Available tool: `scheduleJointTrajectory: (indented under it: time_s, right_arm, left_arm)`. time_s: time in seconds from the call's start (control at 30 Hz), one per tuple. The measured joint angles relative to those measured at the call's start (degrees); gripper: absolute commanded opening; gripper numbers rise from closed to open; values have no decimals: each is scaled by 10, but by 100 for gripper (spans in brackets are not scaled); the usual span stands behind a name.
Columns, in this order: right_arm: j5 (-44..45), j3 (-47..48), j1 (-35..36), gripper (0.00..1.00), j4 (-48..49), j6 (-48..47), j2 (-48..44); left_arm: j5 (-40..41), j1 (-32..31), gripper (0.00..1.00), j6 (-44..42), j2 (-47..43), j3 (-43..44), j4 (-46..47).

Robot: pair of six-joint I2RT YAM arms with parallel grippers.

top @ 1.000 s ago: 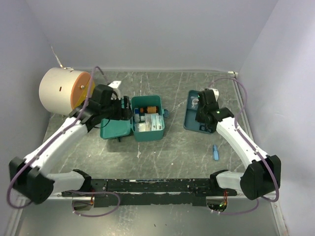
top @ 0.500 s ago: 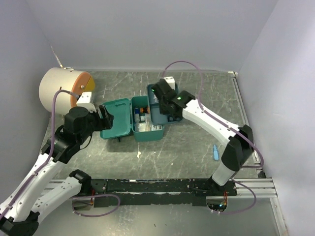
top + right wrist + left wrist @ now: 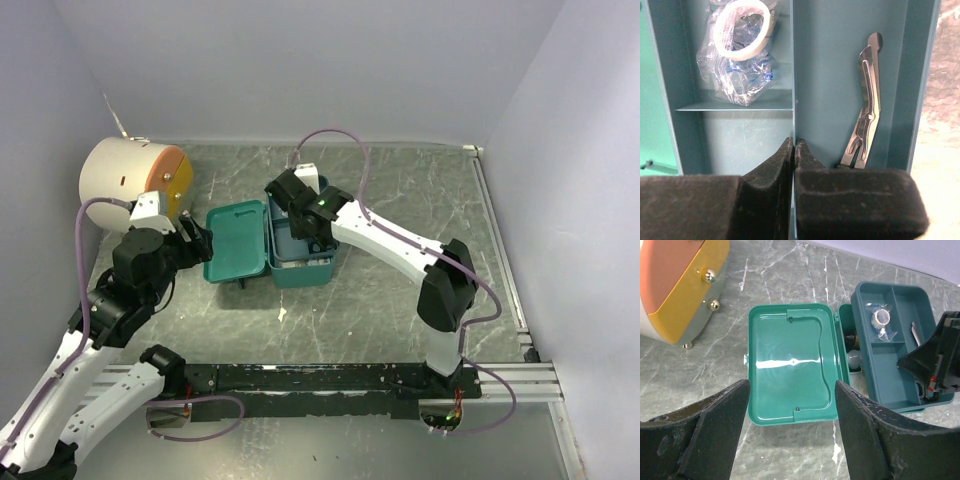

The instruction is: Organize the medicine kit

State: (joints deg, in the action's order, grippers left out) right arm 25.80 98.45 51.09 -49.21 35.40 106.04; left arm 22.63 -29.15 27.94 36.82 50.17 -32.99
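At upper left a cream cylinder [image 3: 125,185] is seen; the left gripper [image 3: 791,390] is held, fingers spread, just left of the medicine kit [image 3: 237,243] — lid open, centre frame — where the divided tray [image 3: 832,75] is pinched at its partition by the right gripper [image 3: 794,147].

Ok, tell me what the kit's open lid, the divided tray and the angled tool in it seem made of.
Medicine kit lid: likely teal plastic, glossy, with a bright glare streak and moulded ridges. Divided tray: darker teal plastic, duller, finely scratched. Angled tool: probably bare metal, silvery sheen.
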Motion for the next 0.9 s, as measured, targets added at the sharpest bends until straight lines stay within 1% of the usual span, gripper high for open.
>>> scheduleJointTrajectory:
  time_s: [0.17, 0.9]
  right_arm:
    - [0, 0, 4, 0, 0, 16, 23]
    - [-5, -2, 12, 0, -1, 50, 34]
  left_arm:
    - [8, 0, 80, 1, -1, 0, -1]
    - [12, 0, 81, 2, -2, 0, -3]
